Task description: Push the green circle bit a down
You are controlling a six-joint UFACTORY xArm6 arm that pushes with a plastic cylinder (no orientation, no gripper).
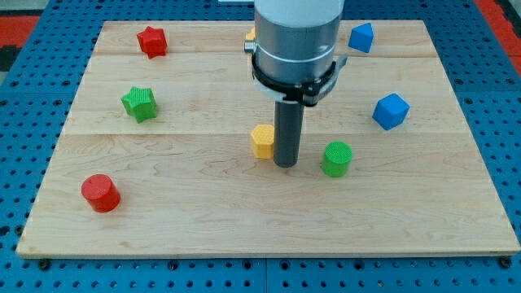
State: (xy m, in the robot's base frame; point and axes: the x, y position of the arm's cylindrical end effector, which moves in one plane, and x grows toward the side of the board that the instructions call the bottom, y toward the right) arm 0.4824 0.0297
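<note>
The green circle [336,158] is a short, round cylinder with a ribbed bright-green top, standing flat on the table [203,220] a little right of the view's centre and slightly below the middle of the board. Counting the blocks: two green ones, the circle and a green star [139,103] toward the view's left; two red ones, a red star-like block [151,41] near the top left and a red cylinder [100,193] at the lower left; two blue ones, a blue block [361,37] at the top right and a blue cube further down the right side; and one yellow block [262,140] near the centre, with a sliver of another yellowish piece peeking out behind the arm near the top, too hidden to name. There are no fingers on this arm, so nothing is apart, together or clamped; it ends in one dark rod, and my tip [285,165] rests on the table between the yellow block and the green circle. The rod stands just beside the yellow block, seemingly touching its right edge, while the green circle sits near it on the view's right with a clear strip of wood between them.
</note>
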